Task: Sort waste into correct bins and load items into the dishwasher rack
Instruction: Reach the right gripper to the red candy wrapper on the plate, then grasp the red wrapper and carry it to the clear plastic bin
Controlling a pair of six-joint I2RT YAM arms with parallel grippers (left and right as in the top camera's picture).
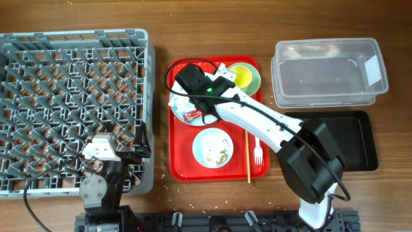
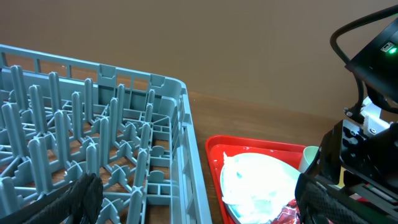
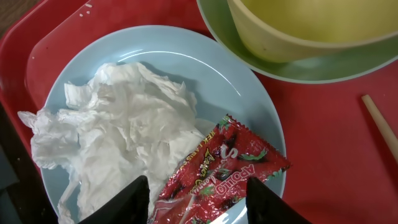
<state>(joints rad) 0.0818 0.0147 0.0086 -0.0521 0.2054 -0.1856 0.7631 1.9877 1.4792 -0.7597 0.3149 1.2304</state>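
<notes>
- The grey dishwasher rack (image 1: 71, 109) fills the left side of the desk (image 1: 161, 26).
- The left claw (image 2: 199, 202) hangs released above the rack's right edge, with its fingers spread wide and grasping nothing.
- On the red serving tray (image 1: 183, 164), the large plate (image 3: 205, 62) holds the crumpled tissue (image 3: 118, 137) and the red wrapper (image 3: 224, 165).
- The right claw (image 3: 199, 205) is released, with one finger on either side of the wrapper's near end. Whether they touch it cannot be told.
- The yellow cup (image 1: 241, 75) sits inside the green bowl (image 1: 256, 82) at the tray's far right corner.
- The small dish (image 1: 213, 147), carrying food scraps (image 1: 217, 153), lies nearer on the tray. The chopsticks (image 1: 248, 154) and the fork (image 1: 257, 153) are just to its right.
- The clear tub (image 1: 328, 71) and the black tray (image 1: 354, 138) stand on the desk at the right.
</notes>
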